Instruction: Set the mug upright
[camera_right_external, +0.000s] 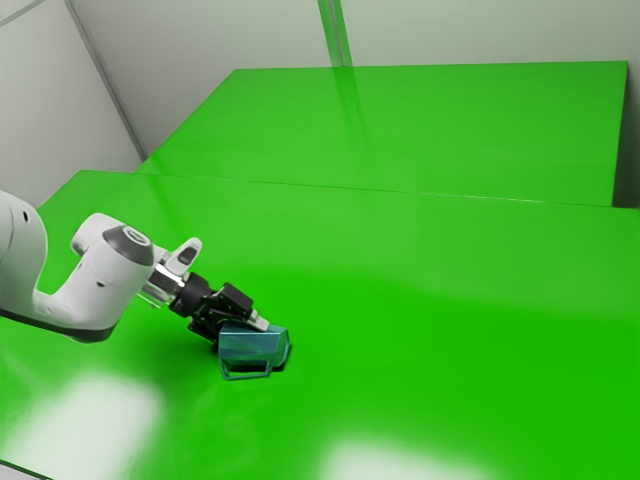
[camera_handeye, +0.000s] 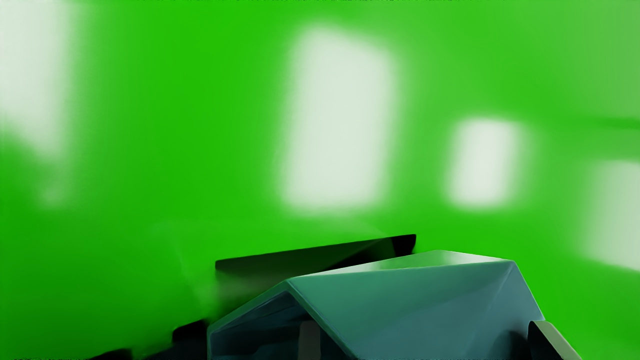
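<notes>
Evidently, a glossy green table is shown, streaked by pale reflections, with light grey walls seen behind. Left of centre in the exterior view's lower half, a blue-green, angular mug is laid on its side, its handle turned toward the bottom edge. Whether the fingers are open or closed cannot be told.

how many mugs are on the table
1. The blue-green mug is on its side on the green table, at the end of the robot arm. Another small one could be hidden behind the arm; I can't rule that out.
</notes>
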